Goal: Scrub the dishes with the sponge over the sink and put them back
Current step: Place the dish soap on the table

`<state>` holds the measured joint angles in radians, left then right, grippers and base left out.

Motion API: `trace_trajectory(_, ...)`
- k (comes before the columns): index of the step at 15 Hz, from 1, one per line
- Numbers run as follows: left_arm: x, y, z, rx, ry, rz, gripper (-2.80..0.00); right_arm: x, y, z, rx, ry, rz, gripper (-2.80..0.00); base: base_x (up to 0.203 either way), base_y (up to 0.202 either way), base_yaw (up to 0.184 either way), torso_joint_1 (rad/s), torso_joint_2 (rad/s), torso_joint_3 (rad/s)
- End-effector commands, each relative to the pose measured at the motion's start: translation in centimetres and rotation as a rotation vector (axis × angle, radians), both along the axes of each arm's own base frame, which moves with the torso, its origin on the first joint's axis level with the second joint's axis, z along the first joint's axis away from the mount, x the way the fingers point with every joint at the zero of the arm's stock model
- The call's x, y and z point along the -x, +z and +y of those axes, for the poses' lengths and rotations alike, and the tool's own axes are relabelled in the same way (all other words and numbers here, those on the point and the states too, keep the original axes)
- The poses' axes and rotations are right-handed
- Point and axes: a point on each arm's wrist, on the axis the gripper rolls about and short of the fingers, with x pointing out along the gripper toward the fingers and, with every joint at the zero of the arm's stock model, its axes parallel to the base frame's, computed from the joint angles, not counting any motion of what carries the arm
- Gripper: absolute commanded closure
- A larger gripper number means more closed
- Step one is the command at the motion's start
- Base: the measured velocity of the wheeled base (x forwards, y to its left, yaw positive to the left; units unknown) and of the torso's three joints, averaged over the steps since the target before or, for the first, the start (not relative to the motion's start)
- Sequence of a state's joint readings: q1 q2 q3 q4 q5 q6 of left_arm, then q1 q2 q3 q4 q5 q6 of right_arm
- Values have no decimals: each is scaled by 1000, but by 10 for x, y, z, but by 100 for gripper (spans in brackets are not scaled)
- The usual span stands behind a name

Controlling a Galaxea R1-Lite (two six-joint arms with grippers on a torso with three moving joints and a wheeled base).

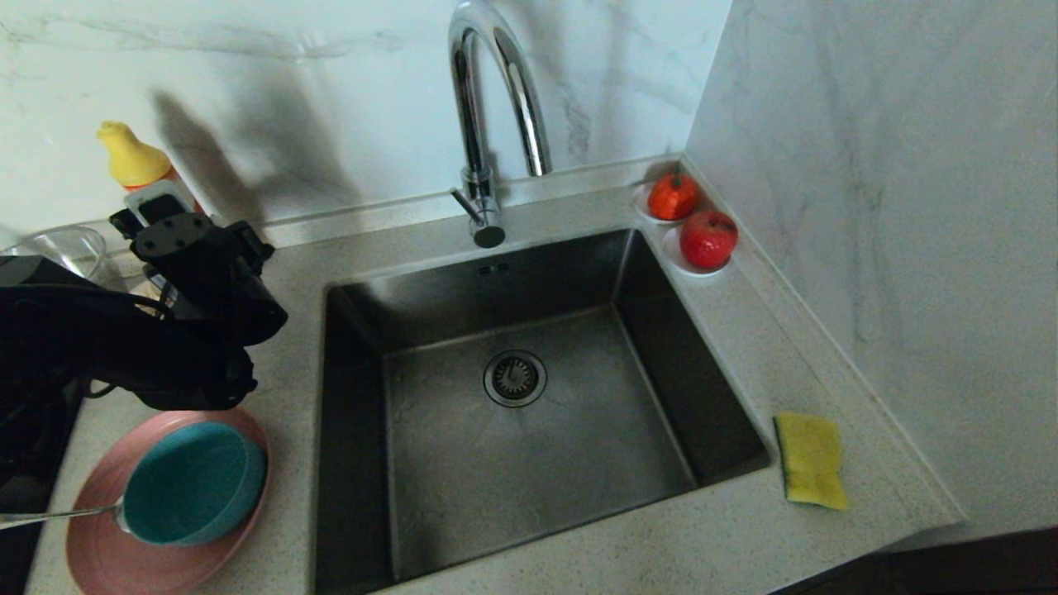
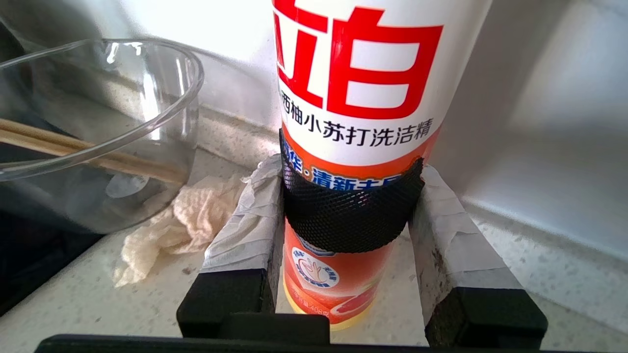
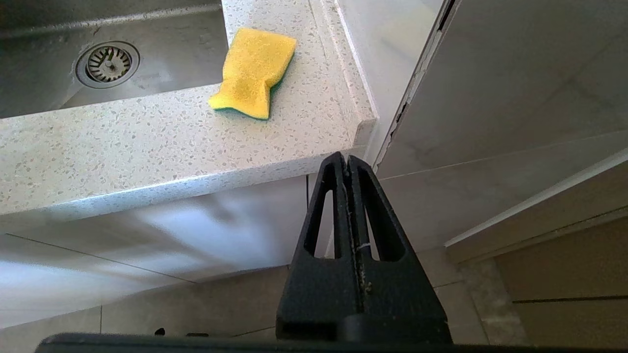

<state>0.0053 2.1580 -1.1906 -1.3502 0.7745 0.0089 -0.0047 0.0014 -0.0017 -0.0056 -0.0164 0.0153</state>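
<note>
Sink (image 1: 529,430) set in the table (image 1: 727,537), pink plate (image 1: 107,554) at its left carrying teal bowl (image 1: 198,483) and spoon (image 1: 50,516), left end effector (image 2: 349,215) clamped on detergent bottle (image 2: 358,98), sponge (image 1: 812,459) at the sink's right, right end effector (image 3: 347,162) closed, empty, below the table edge.

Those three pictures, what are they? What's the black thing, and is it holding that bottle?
They come from three cameras on a robot with two arms. One looks down from its head at a sink in a counter. The other two sit on its wrists, just behind its fingers.

The black thing is the left gripper, the robot's hand. Its two taped fingers stand on either side of a dish-soap bottle, right against it, so it seems to be gripping it. Next to it are a glass bowl with chopsticks and a crumpled cloth.

The right gripper hangs below the counter edge, shut and empty.

A yellow sponge waits right of the sink. On the left, a teal bowl and spoon rest on a pink plate.
</note>
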Motion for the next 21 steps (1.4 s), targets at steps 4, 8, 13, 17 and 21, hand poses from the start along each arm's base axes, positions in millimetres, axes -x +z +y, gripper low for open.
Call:
trace_trajectory(4,-8,-12,6,3,17,12,0,0,0,0,0,0,0,0,0,0,0,0,0,0)
trace_trajectory(8,-8,-12,12,3,32,13,0,0,0,0,0,0,0,0,0,0,0,0,0,0)
trace_trajectory(13,-5,-8,12,2,33,7,-280,0,0,0,0,0,0,0,0,0,0,0,0,0)
trace_trajectory(17,7,11,11,1,32,-27,-280,0,0,0,0,0,0,0,0,0,0,0,0,0)
trace_trajectory(21,42,51,2,-13,16,-82,-280,0,0,0,0,0,0,0,0,0,0,0,0,0)
